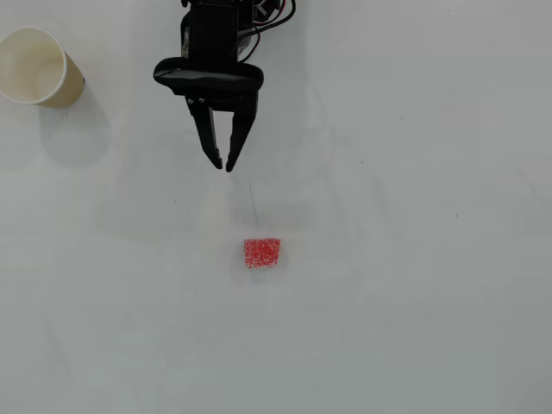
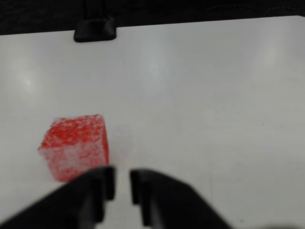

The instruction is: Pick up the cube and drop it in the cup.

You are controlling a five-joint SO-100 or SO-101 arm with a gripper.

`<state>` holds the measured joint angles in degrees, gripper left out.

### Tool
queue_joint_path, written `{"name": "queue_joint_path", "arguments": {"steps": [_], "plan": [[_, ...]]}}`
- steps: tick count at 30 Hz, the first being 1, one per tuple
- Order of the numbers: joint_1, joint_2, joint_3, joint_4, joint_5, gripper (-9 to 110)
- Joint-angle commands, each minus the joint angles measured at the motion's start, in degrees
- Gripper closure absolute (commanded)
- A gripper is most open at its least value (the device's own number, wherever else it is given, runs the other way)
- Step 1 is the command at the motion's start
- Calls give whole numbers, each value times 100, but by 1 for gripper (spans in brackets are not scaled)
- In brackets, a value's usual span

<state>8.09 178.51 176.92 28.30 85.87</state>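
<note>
While the cube (image 1: 262,253) lies untouched mid-tabletop in the overhead view, the empty gripper (image 1: 223,164), nearly closed, hangs short of it; the cup (image 1: 36,67) waits at the far-left corner. The wrist view shows the cube (image 2: 75,145) just beyond the fingertips, nothing grasped yet.

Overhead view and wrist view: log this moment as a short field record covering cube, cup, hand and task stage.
cube: red speckled cube, alone on the white table, ungrasped
cup: paper cup, top left in the overhead view, nothing visible inside
hand: hand above the cube in the overhead view, fingers nearly closed, holding nothing
stage: pick not yet done
</note>
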Motion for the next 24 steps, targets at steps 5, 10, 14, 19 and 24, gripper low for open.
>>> {"name": "queue_joint_path", "arguments": {"steps": [5,10,14,19,24], "plan": [[18,141,193,-141,18,102],[-35,141,193,-132,18,102],[-264,141,193,-123,18,102],[-571,141,193,-53,-9,102],[-659,141,193,-44,-9,101]]}}
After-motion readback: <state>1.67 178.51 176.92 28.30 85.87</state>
